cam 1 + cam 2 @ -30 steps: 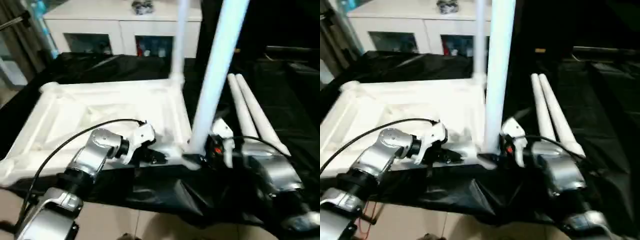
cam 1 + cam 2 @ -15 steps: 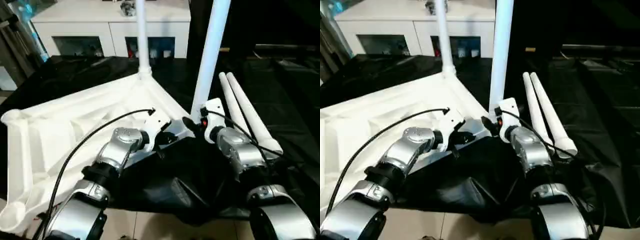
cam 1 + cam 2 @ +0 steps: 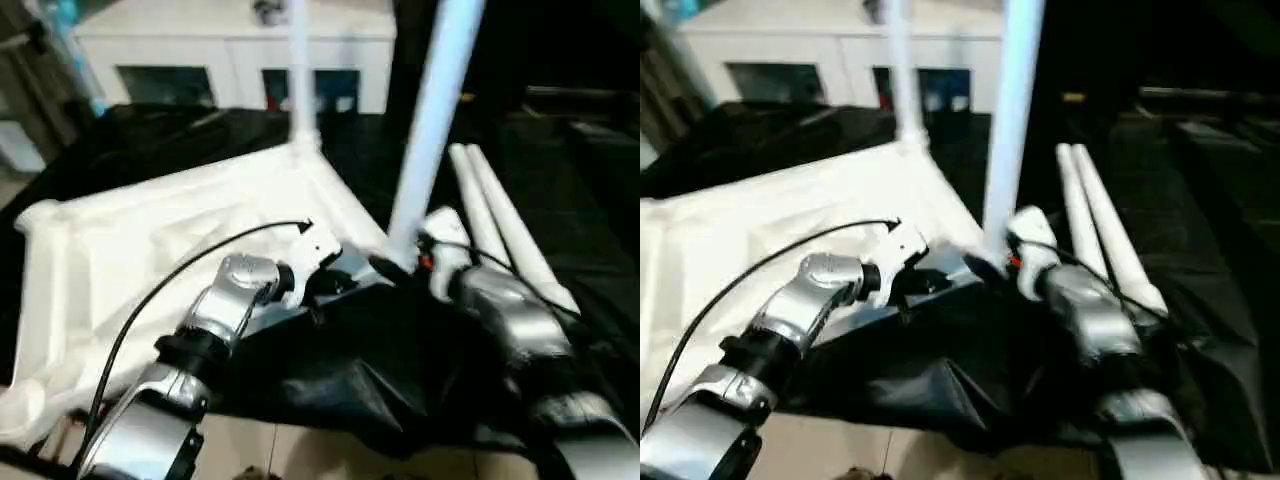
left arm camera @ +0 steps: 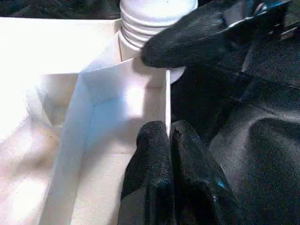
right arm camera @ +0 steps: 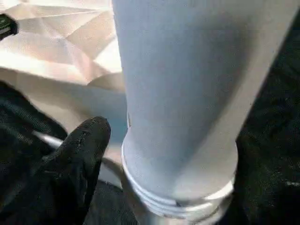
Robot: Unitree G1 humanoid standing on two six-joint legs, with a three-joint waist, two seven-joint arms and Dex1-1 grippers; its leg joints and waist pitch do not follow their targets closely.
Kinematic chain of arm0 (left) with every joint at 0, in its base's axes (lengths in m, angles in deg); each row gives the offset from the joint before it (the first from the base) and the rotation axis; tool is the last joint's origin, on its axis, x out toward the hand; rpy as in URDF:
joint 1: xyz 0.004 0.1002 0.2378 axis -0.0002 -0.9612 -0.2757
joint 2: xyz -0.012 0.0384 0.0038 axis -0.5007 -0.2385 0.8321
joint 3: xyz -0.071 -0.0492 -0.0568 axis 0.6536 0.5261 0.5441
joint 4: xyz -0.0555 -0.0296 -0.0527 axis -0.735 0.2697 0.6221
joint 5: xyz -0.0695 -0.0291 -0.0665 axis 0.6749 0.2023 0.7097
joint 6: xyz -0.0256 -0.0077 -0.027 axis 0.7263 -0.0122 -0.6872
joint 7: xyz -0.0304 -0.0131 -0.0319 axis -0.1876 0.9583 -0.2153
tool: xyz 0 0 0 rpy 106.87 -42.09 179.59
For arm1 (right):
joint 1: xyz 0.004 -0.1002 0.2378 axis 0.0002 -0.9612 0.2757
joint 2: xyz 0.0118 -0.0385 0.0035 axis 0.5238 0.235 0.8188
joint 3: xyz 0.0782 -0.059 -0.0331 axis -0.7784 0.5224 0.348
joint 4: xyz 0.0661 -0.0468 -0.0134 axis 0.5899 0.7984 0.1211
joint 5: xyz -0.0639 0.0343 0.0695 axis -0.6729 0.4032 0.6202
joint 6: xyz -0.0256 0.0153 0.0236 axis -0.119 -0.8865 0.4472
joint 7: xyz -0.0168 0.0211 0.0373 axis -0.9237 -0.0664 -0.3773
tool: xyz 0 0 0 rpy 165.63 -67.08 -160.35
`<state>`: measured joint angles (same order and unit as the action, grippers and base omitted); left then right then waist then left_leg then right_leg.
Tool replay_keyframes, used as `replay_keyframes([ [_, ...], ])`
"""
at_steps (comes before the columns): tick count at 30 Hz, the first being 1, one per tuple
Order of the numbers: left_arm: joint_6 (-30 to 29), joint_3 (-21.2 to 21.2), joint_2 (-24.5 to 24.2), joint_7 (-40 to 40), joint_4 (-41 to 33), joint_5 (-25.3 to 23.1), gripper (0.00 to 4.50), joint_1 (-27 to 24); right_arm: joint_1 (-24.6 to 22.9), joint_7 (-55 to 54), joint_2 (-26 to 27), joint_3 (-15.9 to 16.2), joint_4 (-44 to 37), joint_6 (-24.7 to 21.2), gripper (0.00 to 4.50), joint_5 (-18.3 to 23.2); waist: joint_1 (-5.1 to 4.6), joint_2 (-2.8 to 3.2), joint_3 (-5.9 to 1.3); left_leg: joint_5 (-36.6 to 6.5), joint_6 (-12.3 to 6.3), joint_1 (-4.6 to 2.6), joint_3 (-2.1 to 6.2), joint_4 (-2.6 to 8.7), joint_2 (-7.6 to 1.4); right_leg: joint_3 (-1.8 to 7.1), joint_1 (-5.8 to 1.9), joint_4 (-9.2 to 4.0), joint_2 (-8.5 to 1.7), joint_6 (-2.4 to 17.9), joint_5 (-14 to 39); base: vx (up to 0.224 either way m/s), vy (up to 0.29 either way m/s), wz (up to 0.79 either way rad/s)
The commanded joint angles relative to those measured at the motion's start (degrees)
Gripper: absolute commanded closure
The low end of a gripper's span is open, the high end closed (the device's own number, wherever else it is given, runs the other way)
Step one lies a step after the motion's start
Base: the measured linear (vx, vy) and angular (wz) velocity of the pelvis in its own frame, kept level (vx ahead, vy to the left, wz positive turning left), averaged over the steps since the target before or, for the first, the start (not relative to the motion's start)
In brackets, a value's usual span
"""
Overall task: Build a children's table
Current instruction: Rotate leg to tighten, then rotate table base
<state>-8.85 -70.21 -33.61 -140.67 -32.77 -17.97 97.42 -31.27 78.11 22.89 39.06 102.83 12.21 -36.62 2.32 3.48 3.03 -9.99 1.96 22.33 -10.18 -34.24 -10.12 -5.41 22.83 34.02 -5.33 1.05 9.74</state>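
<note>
The left gripper [image 4: 169,140] was clenched, its two black fingers pressed together over the thin rim wall of the white tabletop [image 3: 150,240], apparently pinching that edge close to the near corner socket. The right gripper [image 3: 400,268] stood at the foot of the upright leg [image 3: 432,120]; in the right wrist view one black finger [image 5: 77,154] lay just beside the leg's ribbed base [image 5: 180,194], and whether it pressed the tube or stood clear could not be told. The tabletop lay underside up on the black sheet [image 3: 350,370], ribs showing, with a second leg [image 3: 298,70] already standing in the far corner socket. Two spare legs [image 3: 500,230] lay side by side on the sheet, to the right of the tabletop and near the right forearm. Probable step: seating the near leg in its socket. Risks: if that leg was not fully home, letting go could tip it toward the spare legs; a sideways pull from the clenched left gripper could skew the tabletop on the slack, wrinkled sheet and strain the joint.
</note>
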Motion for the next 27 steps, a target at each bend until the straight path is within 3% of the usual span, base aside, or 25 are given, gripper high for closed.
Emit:
replay_keyframes([
  [1,0.42,1.02,0.53,3.06,-1.40,0.30,4.50,0.66,-2.93,2.82,-0.80,-0.13,-7.58,-2.37,0.55,2.36,0.00,-0.25,-4.05,-13.48,-5.00,-1.01,1.01,3.93,-2.92,2.71,-3.24,-4.37,-3.40,12.68,13.01,0.000,0.000,0.00],
  [7,0.15,1.39,1.05,4.65,-0.40,-0.07,4.50,1.05,-7.14,2.92,-3.50,-1.56,-15.11,-4.85,0.55,3.49,-0.06,-0.37,-3.99,-14.47,-4.76,-0.86,1.14,4.00,-2.75,2.62,-3.20,-4.83,-3.35,11.27,15.17,0.000,0.000,0.00],
  [8,0.40,1.28,1.11,4.91,-0.11,-0.14,4.50,1.22,-9.43,3.85,-4.94,-1.36,-18.94,-6.86,0.55,4.26,-0.31,-0.04,-3.90,-14.47,-4.75,-0.53,1.25,4.03,-2.59,2.46,-3.47,-4.97,-3.31,10.79,15.73,0.000,0.000,0.00],
  [9,0.41,1.37,1.17,5.31,0.04,-0.16,4.50,1.34,-10.26,4.40,-5.53,-1.14,-20.34,-7.69,0.55,4.50,-0.13,-0.19,-3.97,-14.72,-4.89,-0.83,1.17,3.98,-2.72,2.52,-3.28,-5.13,-3.29,10.55,15.67,0.000,0.000,0.00],
  [10,0.54,1.42,1.18,5.82,0.17,-0.31,4.50,1.46,-11.51,5.44,-6.37,-0.67,-22.45,-9.07,0.55,5.03,-0.18,0.01,-3.98,-13.91,-5.36,-0.52,1.27,3.94,-2.64,2.55,-3.44,-4.88,-3.36,10.97,14.63,0.000,0.000,0.00],
  [12,0.89,1.67,1.27,7.20,0.32,-0.63,4.50,1.57,-13.02,6.79,-7.30,0.03,-25.07,-11.01,0.55,5.82,0.06,-0.11,-4.09,-13.55,-5.66,-0.74,1.26,3.83,-2.77,2.56,-3.29,-4.89,-3.36,11.14,13.63,0.000,0.000,0.00],
  [13,1.43,1.90,1.39,8.30,0.20,-0.73,4.50,1.51,-13.92,6.91,-7.57,0.52,-26.74,-12.29,0.55,6.01,-0.08,-0.14,-4.03,-13.09,-5.98,-0.33,1.31,3.87,-2.65,2.46,-3.49,-4.79,-3.33,11.27,13.18,0.000,0.000,0.00],
  [15,2.49,2.40,1.67,10.44,-0.06,-1.02,4.50,1.56,-14.43,6.28,-7.39,1.20,-27.72,-13.62,0.55,5.66,-0.07,-0.23,-3.98,-13.20,-6.01,-0.41,1.26,3.76,-2.54,2.41,-3.38,-4.91,-3.33,11.06,14.44,0.000,0.000,0.00],
  [16,2.94,4.36,2.39,11.37,-1.36,0.95,4.50,1.64,-14.11,2.64,-5.91,1.81,-27.24,-15.20,0.55,3.71,-0.15,-0.39,-3.95,-13.13,-5.82,-0.36,1.28,3.78,-2.51,2.34,-3.35,-5.02,-3.35,10.77,15.64,0.000,0.000,0.00],
  [17,2.64,4.90,2.47,11.08,-2.21,1.73,4.06,1.50,-13.84,0.99,-5.13,1.85,-26.71,-15.52,0.53,2.89,-0.18,-0.43,-3.94,-12.96,-5.26,-0.45,1.22,3.79,-2.49,2.33,-3.05,-5.15,-3.40,10.48,17.08,0.000,0.000,0.00],
  [21,1.93,5.81,0.81,12.65,-6.42,1.23,3.83,0.94,-12.82,-4.68,-1.76,2.30,-25.45,-16.77,0.53,0.96,-0.12,-0.10,-4.02,-12.84,-4.44,-0.60,1.36,3.94,-2.84,2.42,-2.81,-4.80,-3.32,11.05,15.43,0.000,0.000,0.00],
  [24,-3.57,9.75,-4.40,17.28,-15.42,-0.55,3.60,-0.72,-12.24,-6.94,1.18,4.76,-26.02,-18.54,0.53,0.34,-0.12,0.40,-4.00,-13.14,-4.10,-0.58,1.50,4.12,-2.89,2.49,-2.93,-4.32,-3.37,11.22,13.40,0.000,0.000,0.00],
  [27,-8.61,12.72,-9.23,18.17,-22.45,-2.11,3.56,-3.40,-11.63,-7.66,2.66,6.41,-25.38,-18.85,0.53,-0.15,-0.41,0.11,-3.93,-13.82,-3.24,-0.81,1.45,4.20,-2.89,2.46,-2.77,-4.19,-3.18,10.95,13.99,0.000,0.000,0.00],
])
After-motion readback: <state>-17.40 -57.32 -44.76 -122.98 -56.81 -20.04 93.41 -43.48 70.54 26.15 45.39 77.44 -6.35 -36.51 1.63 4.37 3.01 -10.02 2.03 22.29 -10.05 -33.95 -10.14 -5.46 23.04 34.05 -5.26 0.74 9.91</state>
